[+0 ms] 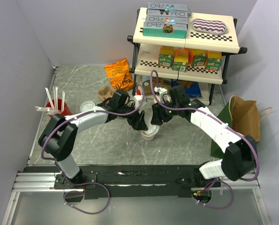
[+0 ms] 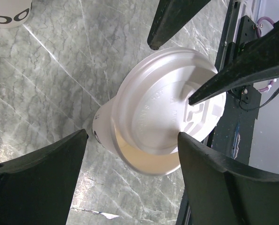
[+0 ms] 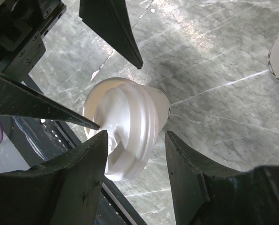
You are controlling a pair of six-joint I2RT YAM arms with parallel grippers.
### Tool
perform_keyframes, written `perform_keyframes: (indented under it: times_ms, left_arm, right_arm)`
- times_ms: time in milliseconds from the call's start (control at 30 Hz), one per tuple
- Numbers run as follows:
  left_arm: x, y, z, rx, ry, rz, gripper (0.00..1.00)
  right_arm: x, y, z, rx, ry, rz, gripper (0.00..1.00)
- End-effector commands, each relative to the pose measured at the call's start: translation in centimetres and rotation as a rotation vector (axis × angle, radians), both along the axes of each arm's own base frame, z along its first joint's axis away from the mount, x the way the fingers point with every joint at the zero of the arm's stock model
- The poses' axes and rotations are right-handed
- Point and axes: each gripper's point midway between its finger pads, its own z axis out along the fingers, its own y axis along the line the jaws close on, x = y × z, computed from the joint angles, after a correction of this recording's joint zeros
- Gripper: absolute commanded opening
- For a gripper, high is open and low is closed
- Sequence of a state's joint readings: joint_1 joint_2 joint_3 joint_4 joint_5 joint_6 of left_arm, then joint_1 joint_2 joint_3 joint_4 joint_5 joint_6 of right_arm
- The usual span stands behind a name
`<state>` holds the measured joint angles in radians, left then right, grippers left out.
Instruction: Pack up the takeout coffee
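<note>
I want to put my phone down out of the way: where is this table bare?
Bare marble lies back left, between the side wall and the orange snack bag, and in front, between the lidded cup and the black rail. The middle is crowded: left gripper and right gripper flank that cup. Clutter also sits by the shelf rack.

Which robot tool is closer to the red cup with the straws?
Left. The left tool is beside the lidded cup, toward the red cup; the right tool sits on the far side.
</note>
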<state>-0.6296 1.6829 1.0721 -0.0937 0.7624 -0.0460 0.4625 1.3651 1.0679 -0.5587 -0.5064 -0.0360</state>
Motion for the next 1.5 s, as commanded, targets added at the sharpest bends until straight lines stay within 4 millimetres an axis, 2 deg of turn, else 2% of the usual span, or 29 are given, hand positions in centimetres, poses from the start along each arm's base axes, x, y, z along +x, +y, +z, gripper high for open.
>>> perform_keyframes:
  times_ms: [0, 100, 433, 833, 1067, 1467]
  left_arm:
    - [0.8, -0.7, 1.8, -0.04, -0.037, -0.009, 0.84]
    - [0.7, -0.7, 1.7, -0.039, -0.035, -0.009, 0.84]
    - [0.9, -0.7, 1.6, -0.036, -0.038, -0.01, 0.84]
    - [0.8, -0.7, 1.4, -0.033, -0.032, -0.011, 0.84]
    - [0.9, -0.7, 1.4, -0.031, -0.031, -0.012, 0.84]
    - [0.9, -0.8, 1.4, -0.033, -0.027, -0.011, 0.84]
  right_arm:
    - [0.7, -0.3, 2.7, 0.015, -0.085, -0.015, 0.59]
    - [0.6, -0.3, 3.7, 0.053, -0.084, -0.007, 0.59]
    - [0.5, -0.3, 4.8, 0.11, -0.091, 0.006, 0.59]
    - [1.2, -1.5, 3.6, 0.03, -0.102, -0.037, 0.55]
    - [2.4, -2.9, 3.3, -0.012, -0.124, -0.099, 0.5]
    - [1.4, -2.7, 1.6, -0.008, -0.066, -0.06, 0.48]
